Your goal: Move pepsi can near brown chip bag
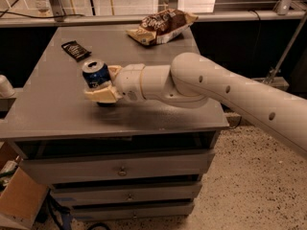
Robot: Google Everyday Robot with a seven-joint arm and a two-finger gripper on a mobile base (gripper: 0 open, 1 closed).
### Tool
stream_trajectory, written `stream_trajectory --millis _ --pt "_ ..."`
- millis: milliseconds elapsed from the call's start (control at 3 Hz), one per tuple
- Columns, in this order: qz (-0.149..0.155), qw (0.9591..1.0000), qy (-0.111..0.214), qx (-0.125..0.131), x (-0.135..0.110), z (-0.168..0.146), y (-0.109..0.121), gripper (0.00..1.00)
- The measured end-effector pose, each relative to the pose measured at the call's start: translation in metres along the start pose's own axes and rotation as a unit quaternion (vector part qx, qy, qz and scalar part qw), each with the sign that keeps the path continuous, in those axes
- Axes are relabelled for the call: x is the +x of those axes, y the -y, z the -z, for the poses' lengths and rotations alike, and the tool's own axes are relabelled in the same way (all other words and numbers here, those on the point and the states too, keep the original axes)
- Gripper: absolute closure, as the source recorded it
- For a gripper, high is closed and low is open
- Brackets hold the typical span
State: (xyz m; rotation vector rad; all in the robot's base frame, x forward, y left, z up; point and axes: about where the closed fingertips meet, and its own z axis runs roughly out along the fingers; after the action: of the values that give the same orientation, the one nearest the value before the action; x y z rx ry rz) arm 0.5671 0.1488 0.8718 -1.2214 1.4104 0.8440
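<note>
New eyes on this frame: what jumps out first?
The big cream arm reaching in from the right dominates, its gripper shut on the blue pepsi can at the front-left of the grey cabinet top. Next comes the brown chip bag at the far edge, well apart from the can, and a small black packet at the far left.

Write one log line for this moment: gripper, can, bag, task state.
gripper: shut on pepsi can | can: upright, near half of table | brown chip bag: far edge, apart | placing: not yet done
</note>
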Motion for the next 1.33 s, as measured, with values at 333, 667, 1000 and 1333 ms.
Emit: stream_trajectory --millis 333,667,1000,1333 --pt "-0.024 0.9985 -0.012 0.048 0.024 0.056 0.018 1.00" --pt "-0.023 0.9986 -0.011 0.047 0.023 0.055 0.017 1.00" --pt "-0.012 0.9985 -0.001 0.054 0.017 0.048 0.028 1.00" --pt "-0.011 0.9984 0.000 0.055 0.016 0.047 0.028 1.00"
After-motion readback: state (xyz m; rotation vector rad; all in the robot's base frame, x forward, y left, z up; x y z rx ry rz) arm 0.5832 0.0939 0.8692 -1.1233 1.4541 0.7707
